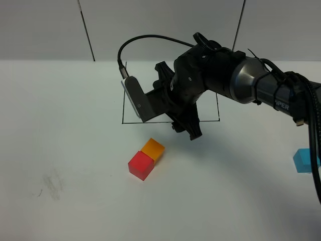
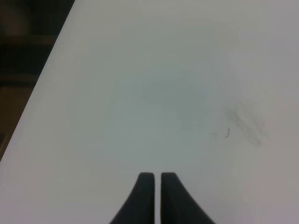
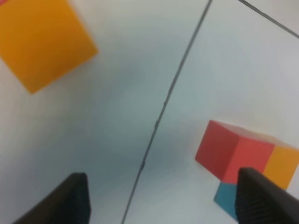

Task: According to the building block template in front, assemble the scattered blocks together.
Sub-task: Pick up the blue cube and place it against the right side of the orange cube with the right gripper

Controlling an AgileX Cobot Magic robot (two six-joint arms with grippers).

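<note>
A loose red cube [image 1: 140, 165] and a loose orange cube [image 1: 153, 149] touch each other on the white table, just in front of the thin black drawn rectangle [image 1: 124, 108]. A loose blue cube [image 1: 304, 160] lies far off at the right edge. My right gripper [image 1: 184, 130] hangs open over the rectangle's front line and hides the template in the high view. In the right wrist view, the open gripper's right finger partly hides the template's joined red [image 3: 231, 149], orange [image 3: 284, 161] and blue [image 3: 226, 198] cubes, beyond the black line [image 3: 163, 105]; the loose orange cube [image 3: 42, 42] shows too. My left gripper [image 2: 156, 179] is shut and empty over bare table.
The table's edge [image 2: 44, 79] runs past the left gripper, with dark space beyond it. A faint grey smudge [image 1: 52, 185] marks the table at the front left. The right arm's cable [image 1: 315, 145] hangs close to the blue cube.
</note>
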